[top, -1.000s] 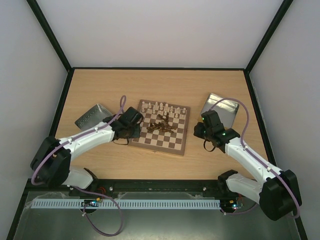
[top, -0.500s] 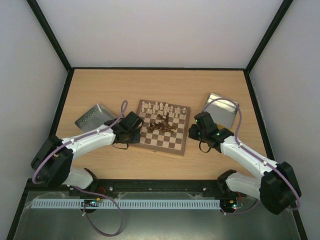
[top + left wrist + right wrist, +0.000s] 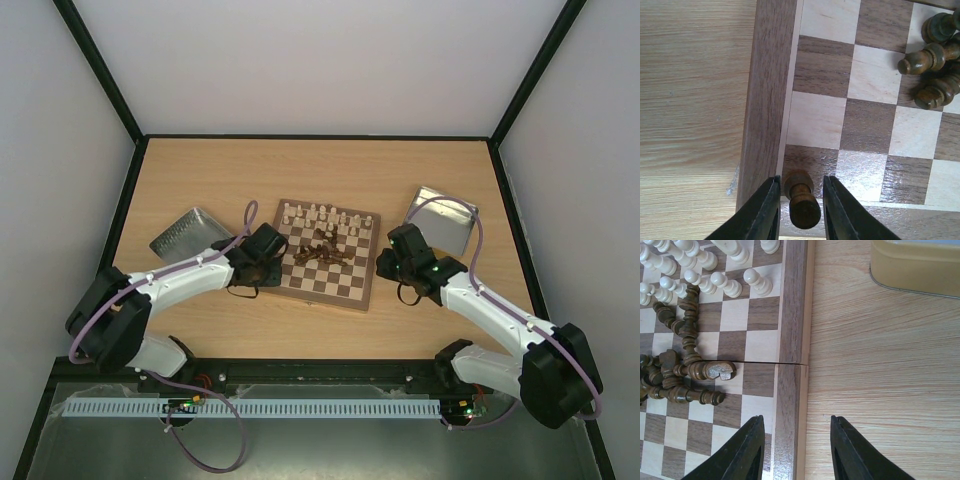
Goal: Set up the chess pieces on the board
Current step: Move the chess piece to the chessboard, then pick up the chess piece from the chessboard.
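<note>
While the left gripper [image 3: 800, 182] is straddling, jaws slightly parted, an upright dark rook [image 3: 804, 207] on a corner square of the board [image 3: 767, 100], the right gripper [image 3: 796, 422] is hovering open over the board's right border, beside toppled dark pieces [image 3: 685, 370].

Chessboard [image 3: 352, 288] central on surface [image 3: 210, 175]: cream pieces [image 3: 325, 213] line far rows, dark pieces [image 3: 322, 252] heaped centrally. Left tin [image 3: 188, 232] and right tin [image 3: 447, 218] flank it.

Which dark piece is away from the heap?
The dark rook inside the left tool, alone at a corner square of the board; the other dark pieces lie heaped mid-board.
</note>
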### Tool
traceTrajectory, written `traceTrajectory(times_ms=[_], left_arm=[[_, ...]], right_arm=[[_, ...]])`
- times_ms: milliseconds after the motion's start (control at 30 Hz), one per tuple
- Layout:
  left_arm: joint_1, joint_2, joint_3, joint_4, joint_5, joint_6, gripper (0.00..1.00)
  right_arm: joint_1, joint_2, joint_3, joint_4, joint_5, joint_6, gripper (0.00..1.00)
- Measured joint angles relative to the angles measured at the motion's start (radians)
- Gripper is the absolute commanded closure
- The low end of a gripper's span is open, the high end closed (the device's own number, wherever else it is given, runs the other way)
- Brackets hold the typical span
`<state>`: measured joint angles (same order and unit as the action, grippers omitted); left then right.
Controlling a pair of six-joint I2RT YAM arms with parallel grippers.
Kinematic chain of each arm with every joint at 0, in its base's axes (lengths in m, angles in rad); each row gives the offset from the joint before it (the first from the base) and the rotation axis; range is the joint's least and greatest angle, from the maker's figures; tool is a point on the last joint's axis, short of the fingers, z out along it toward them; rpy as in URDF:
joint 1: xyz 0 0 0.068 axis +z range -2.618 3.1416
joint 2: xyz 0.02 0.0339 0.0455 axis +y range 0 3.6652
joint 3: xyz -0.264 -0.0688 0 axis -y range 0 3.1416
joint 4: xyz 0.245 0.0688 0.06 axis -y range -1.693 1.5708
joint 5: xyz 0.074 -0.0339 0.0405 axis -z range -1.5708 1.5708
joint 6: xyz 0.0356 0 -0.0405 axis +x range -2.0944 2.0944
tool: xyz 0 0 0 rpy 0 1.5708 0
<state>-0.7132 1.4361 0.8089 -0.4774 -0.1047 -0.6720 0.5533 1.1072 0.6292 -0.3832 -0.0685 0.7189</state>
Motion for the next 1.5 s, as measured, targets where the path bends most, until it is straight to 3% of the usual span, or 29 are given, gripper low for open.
traceTrajectory(times_ms=[433,833,1100,1267,1500], left_arm=[[0.000,0.017,0.000,0.030,0.015,0.007,0.76],[0.002,-0.005,0.015,0.009,-0.022,-0.006,0.55],[0.065,-0.209,0.035,0.002,-0.058,-0.019,0.47],[0.093,-0.266,0.032,0.060,-0.031,-0.019,0.46],[0.209,-0.275,-0.088,0.285,0.156,-0.058,0.46]], right_arm=[[0.003,0.000,0.000,0.000,0.002,0.004,0.64],[0.004,0.000,0.003,0.000,0.006,0.008,0.61],[0.019,0.035,0.053,0.008,0.021,0.008,0.59],[0.050,0.116,0.102,0.025,0.026,0.008,0.58],[0.143,0.281,0.228,0.064,0.039,0.011,0.58]])
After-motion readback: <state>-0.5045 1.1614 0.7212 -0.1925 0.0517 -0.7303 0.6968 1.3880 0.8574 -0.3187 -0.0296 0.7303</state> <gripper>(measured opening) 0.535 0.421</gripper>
